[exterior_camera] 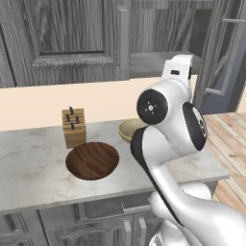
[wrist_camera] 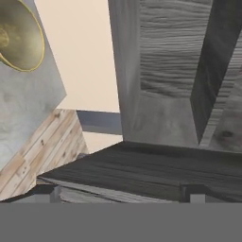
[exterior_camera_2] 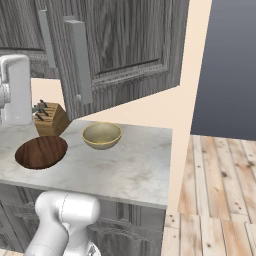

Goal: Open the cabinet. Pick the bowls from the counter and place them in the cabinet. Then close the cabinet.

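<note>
The cabinet (exterior_camera: 72, 38) hangs above the counter (exterior_camera: 33, 168). Its left door is shut; its right door (exterior_camera_2: 125, 50) stands swung out, baring a shelf (exterior_camera: 153, 62). The wide dark brown bowl (exterior_camera: 92, 161) and the smaller beige bowl (exterior_camera_2: 102, 135) rest on the counter, close together. My white hand (exterior_camera: 178, 69) is raised at the cabinet's opening, above the beige bowl. In the hand view my gripper (wrist_camera: 122, 193) is open with nothing held, close over a dark wood board, the cabinet's inside (wrist_camera: 165, 71) beyond it. The beige bowl (wrist_camera: 19, 38) shows at the upper left there.
A wooden knife block (exterior_camera: 73, 127) stands behind the brown bowl. The open door's bar handle (exterior_camera_2: 80, 60) juts toward the base. The counter ends at the right, with wooden floor (exterior_camera_2: 215, 190) beyond. Low grey cabinets (exterior_camera: 96, 226) sit under the counter.
</note>
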Controlling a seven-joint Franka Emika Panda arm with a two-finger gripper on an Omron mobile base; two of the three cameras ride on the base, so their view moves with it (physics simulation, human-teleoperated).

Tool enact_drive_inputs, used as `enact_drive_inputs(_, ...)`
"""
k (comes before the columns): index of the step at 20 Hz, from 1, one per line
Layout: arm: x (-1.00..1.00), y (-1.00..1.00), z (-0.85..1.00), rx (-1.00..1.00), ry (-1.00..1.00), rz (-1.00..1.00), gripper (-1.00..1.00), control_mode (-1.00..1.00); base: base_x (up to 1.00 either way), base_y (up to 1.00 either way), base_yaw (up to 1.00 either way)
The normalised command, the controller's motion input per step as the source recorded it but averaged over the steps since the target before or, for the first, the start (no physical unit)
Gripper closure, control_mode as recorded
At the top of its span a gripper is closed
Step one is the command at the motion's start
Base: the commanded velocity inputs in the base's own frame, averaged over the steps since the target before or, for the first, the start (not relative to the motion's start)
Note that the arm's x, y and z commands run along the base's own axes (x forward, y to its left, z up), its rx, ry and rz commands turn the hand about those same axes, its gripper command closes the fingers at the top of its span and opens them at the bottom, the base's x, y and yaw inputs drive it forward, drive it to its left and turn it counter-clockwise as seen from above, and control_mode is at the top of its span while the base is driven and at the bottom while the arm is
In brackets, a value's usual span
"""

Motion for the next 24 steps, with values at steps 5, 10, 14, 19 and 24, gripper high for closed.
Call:
enact_drive_inputs(5, 0.26, -0.1, -0.08, 0.0, 0.01, 0.0, -1.0, -1.0, 0.0, 0.0, 0.0)
enact_drive_inputs(10, 0.17, -0.14, -0.02, 0.0, 0.01, 0.0, -1.0, -1.0, 0.0, 0.0, 0.0)
enact_drive_inputs(14, 0.21, -0.13, -0.01, 0.0, 0.02, 0.0, -1.0, -1.0, 0.0, 0.0, 0.0)
enact_drive_inputs(19, 0.39, -0.07, -0.06, 0.0, 0.06, 0.0, -1.0, -1.0, 0.0, 0.0, 0.0)
enact_drive_inputs(24, 0.31, -0.1, -0.03, 0.0, 0.07, 0.0, -1.0, -1.0, 0.0, 0.0, 0.0)
